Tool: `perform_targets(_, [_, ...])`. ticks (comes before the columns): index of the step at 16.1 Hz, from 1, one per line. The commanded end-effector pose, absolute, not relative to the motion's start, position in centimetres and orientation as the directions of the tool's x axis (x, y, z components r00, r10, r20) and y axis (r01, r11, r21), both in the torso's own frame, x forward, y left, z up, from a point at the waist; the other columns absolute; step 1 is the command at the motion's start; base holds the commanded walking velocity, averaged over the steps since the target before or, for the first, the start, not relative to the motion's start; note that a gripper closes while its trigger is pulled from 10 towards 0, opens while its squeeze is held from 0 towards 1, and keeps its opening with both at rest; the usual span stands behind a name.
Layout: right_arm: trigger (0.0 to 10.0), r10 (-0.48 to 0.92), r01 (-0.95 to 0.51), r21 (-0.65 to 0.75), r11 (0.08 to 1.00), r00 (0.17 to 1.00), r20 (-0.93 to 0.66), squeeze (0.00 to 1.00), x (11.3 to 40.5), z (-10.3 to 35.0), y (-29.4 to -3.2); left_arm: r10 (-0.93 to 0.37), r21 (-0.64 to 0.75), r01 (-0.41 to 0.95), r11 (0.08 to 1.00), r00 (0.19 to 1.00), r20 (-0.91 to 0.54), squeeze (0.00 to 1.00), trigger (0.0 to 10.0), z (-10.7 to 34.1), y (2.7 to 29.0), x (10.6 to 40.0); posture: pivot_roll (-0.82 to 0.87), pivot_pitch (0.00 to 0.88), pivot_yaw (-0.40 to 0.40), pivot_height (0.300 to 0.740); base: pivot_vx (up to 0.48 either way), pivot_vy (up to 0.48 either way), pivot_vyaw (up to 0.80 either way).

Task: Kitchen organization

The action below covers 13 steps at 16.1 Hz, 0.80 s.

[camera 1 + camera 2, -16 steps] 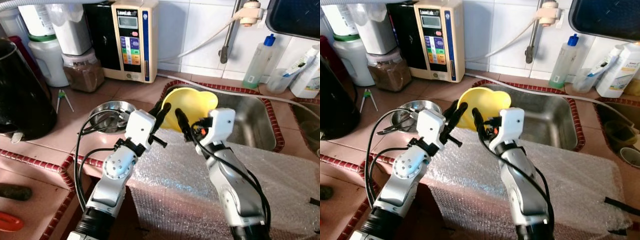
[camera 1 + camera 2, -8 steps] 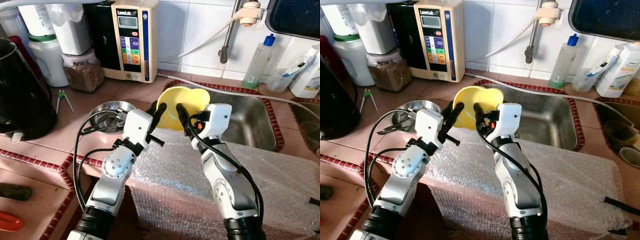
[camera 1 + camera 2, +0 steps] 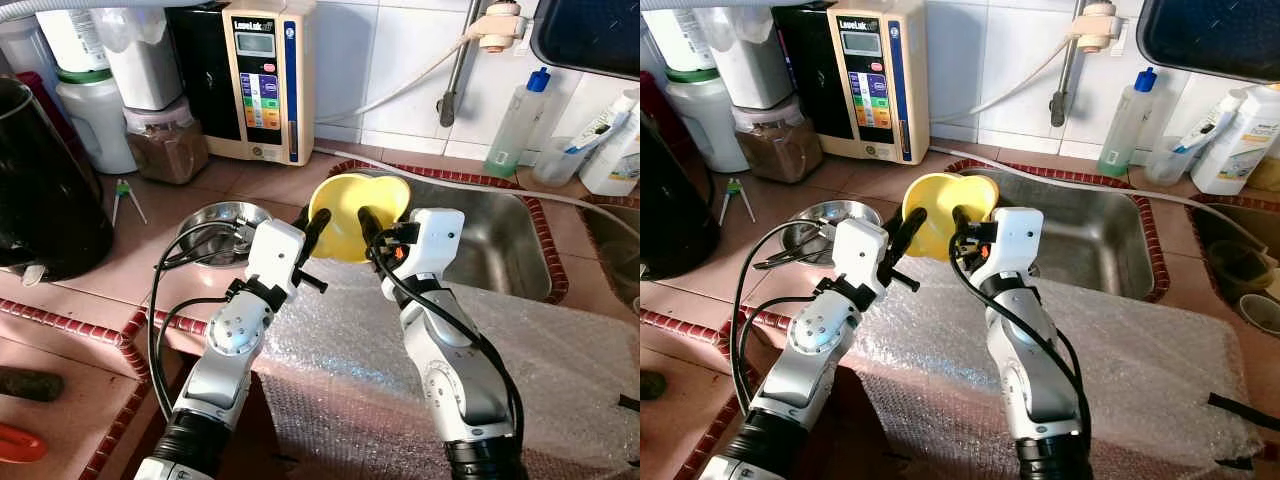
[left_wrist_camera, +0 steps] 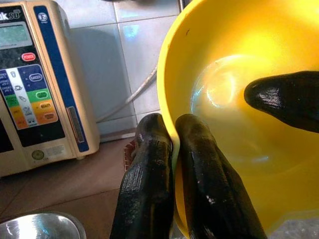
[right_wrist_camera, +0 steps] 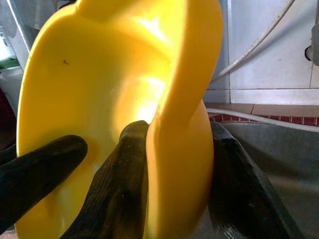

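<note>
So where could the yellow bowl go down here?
Both grippers, left and right, pinch the bowl by its rim. Free: the bubble wrap by the right arm, and the sink basin. Crowded: the counter's left, with steel bowl, jars and black pot.

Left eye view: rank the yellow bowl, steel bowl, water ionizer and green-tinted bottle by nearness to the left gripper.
1. yellow bowl, clamped in the left gripper.
2. steel bowl, on the counter to its left.
3. water ionizer, against the back wall.
4. green-tinted bottle, far right behind the sink.
</note>
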State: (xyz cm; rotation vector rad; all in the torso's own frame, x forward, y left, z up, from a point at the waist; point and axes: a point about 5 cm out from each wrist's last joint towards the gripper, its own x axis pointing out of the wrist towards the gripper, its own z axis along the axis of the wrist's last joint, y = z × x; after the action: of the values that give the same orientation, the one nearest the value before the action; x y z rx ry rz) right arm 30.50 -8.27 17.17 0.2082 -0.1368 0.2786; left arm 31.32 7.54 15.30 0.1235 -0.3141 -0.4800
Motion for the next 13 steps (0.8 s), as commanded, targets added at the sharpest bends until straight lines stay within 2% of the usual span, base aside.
perform_targets(1, [0.0,0.227,-0.238,0.145,0.960,0.970,0.089,0.00,30.7,16.0,-8.5,-0.460,0.212,0.411,0.887,0.827,0.322,0.00,1.5,17.0,7.3,31.8,0.05,0.000,0.030,0.740,0.000,0.000,0.00])
perform_targets(3, [0.0,0.212,-0.222,0.139,0.965,0.974,0.084,0.00,30.8,15.9,-8.8,-0.454,0.207,0.406,0.890,0.830,0.323,0.00,2.0,17.0,7.3,31.8,0.04,0.000,0.031,0.740,0.000,0.000,0.00])
perform_targets(4, [0.0,0.202,-0.211,0.136,0.968,0.976,0.080,0.00,30.8,15.8,-9.0,-0.455,0.207,0.408,0.889,0.829,0.324,0.00,3.3,17.0,7.3,31.9,0.04,0.000,0.032,0.740,0.000,0.000,0.00])
perform_targets(5, [0.0,0.192,-0.202,0.133,0.970,0.978,0.082,0.00,30.8,15.8,-9.2,-0.464,0.209,0.416,0.885,0.825,0.323,0.00,9.4,17.1,7.2,31.9,0.04,0.000,0.033,0.740,0.000,0.000,0.00])
perform_targets(6, [0.0,0.182,-0.191,0.130,0.973,0.980,0.082,0.00,30.8,15.8,-9.4,-0.463,0.218,0.411,0.885,0.825,0.324,0.00,10.0,17.1,7.2,31.9,0.04,0.000,0.033,0.740,0.000,0.000,0.00])
perform_targets(9, [0.0,0.144,-0.153,0.124,0.980,0.986,0.080,0.00,31.0,15.6,-10.2,-0.473,0.195,0.431,0.881,0.822,0.319,0.00,10.0,17.1,7.5,31.9,0.04,0.000,0.033,0.740,0.000,0.000,0.00])
perform_targets(10, [0.0,0.134,-0.144,0.123,0.982,0.988,0.081,0.00,31.0,15.6,-10.4,-0.482,0.156,0.457,0.876,0.816,0.318,1.00,10.0,17.1,7.6,31.9,0.05,0.000,0.031,0.740,0.000,0.000,0.00])
perform_targets(13, [0.0,0.100,-0.109,0.093,0.990,0.990,0.096,0.00,31.2,15.8,-11.2,-0.527,0.128,0.515,0.848,0.792,0.309,1.00,10.0,17.0,7.5,31.5,0.04,0.000,0.022,0.740,0.000,0.000,0.00])
